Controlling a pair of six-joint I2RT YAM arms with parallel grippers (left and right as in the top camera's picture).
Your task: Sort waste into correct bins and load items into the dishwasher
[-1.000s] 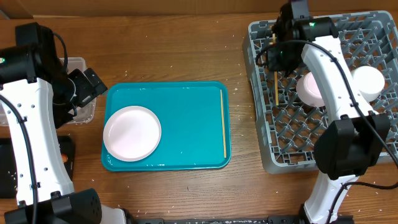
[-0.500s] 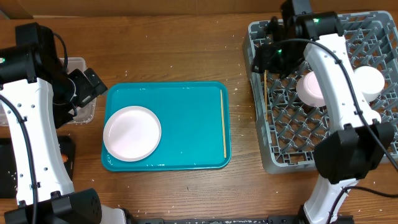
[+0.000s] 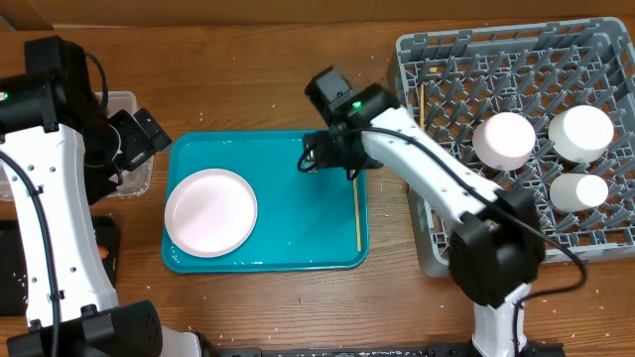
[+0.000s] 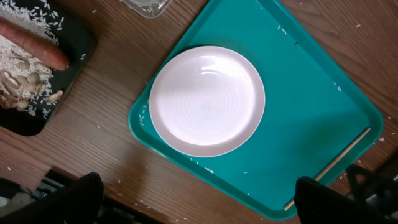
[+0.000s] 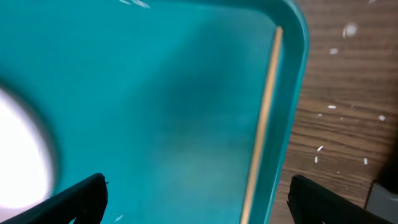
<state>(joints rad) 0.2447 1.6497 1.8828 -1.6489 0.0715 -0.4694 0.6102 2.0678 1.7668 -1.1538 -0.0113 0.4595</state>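
My right gripper (image 3: 332,159) hangs open and empty over the right part of the teal tray (image 3: 298,188). One wooden chopstick (image 5: 264,118) lies along the tray's right rim, between the right fingers and nearer the right one. A second chopstick (image 3: 421,104) lies in the grey dish rack (image 3: 427,228), the dishwasher, at its left side. The rack also holds white dishes (image 3: 504,139) and a cup (image 3: 578,191). A white plate (image 4: 207,99) rests on the tray's left end. My left gripper (image 4: 199,211) is open, high above the table's left side.
The black tray (image 4: 84,46) at the left holds an orange carrot (image 4: 31,43) and whitish rice scraps (image 4: 18,81). The clear tub (image 3: 124,99) stands behind my left arm, mostly hidden. Rice grains are scattered on the wooden table (image 3: 278,79).
My right gripper opened, left a chopstick in the rack, and swung left to above the teal tray. The left arm has not moved.
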